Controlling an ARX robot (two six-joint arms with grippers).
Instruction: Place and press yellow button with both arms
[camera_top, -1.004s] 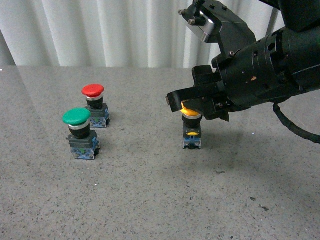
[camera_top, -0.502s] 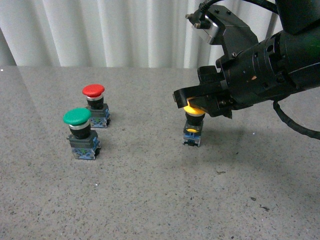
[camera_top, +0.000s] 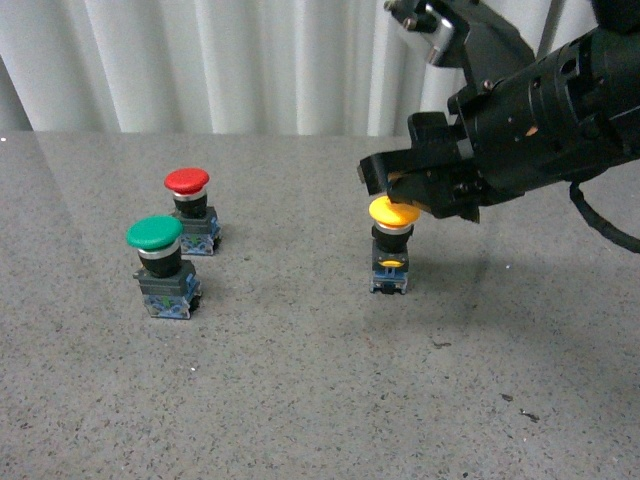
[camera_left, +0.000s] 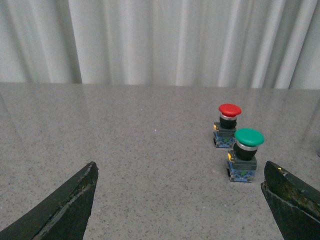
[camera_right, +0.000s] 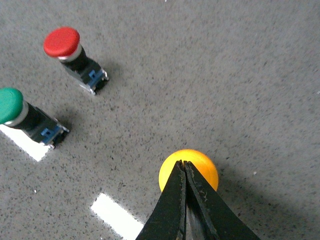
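The yellow button (camera_top: 392, 247) stands upright on the grey table right of centre, with its yellow cap, black body and blue base. My right gripper (camera_top: 375, 177) is shut and empty, its tips just above the cap's far edge. In the right wrist view the closed tips (camera_right: 183, 164) lie over the yellow cap (camera_right: 200, 167). My left gripper (camera_left: 182, 200) is open and empty, its two fingers at the frame's lower corners, well away from the yellow button, which that view does not show.
A red-capped button (camera_top: 188, 208) and a green-capped button (camera_top: 160, 265) stand at the table's left; both show in the left wrist view (camera_left: 228, 125) (camera_left: 244, 154) and right wrist view (camera_right: 70, 57) (camera_right: 25, 116). White curtains (camera_top: 200, 60) hang behind.
My right gripper has risen and shifted right, still just over the yellow cap, which now shows more fully. The button stands upright, slightly right of where it was.
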